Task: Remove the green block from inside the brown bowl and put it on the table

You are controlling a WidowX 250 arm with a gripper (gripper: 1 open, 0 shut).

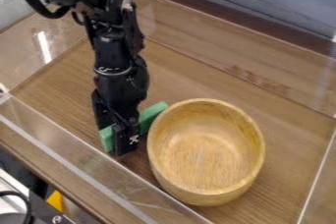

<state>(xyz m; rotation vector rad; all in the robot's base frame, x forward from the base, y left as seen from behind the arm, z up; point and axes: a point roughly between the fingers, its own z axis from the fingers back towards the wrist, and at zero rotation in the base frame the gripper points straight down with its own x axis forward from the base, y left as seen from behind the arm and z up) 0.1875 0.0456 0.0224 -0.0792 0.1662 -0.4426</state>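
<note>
The green block (pixel 152 113) lies low on the table (pixel 223 66), just left of the brown bowl (pixel 206 149) and outside it. Only the block's two ends show, one on each side of the fingers. My gripper (pixel 122 138) points straight down over the block's middle, with its fingers (pixel 130 141) astride it. The black fingers hide the gap between them, so I cannot see whether they still press on the block. The bowl is upright and has nothing in it.
Clear acrylic walls (pixel 79 174) edge the table at the front and the left, close to the gripper. The bowl's rim is about a finger's width to the right of the gripper.
</note>
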